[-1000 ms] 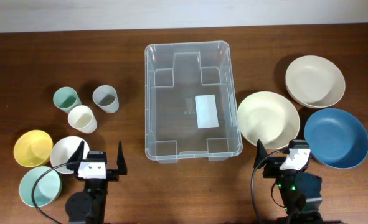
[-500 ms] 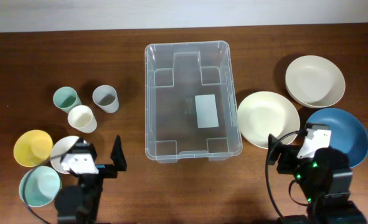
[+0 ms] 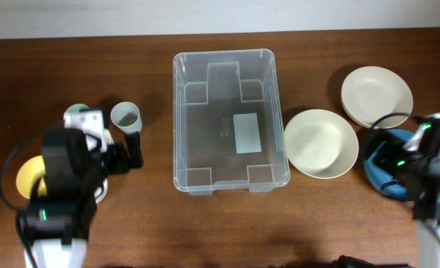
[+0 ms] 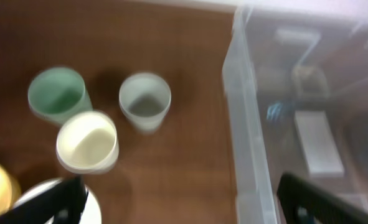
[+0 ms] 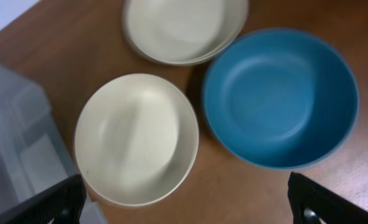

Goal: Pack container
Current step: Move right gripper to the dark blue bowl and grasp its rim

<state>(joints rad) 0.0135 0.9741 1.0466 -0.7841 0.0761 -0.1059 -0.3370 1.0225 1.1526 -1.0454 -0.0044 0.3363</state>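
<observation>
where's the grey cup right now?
Overhead view, left side: the grey cup stands upright between the green cup and the container, near its left wall, touching neither.

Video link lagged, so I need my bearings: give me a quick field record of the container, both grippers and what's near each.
container: empty, centre
left gripper: open, holding nothing, by green cup, grey cup, cream cup
right gripper: open, holding nothing, by blue bowl, cream bowl
packed: nothing yet

Right arm [image 3: 428,170] hides most of blue bowl [image 3: 371,170]
</observation>
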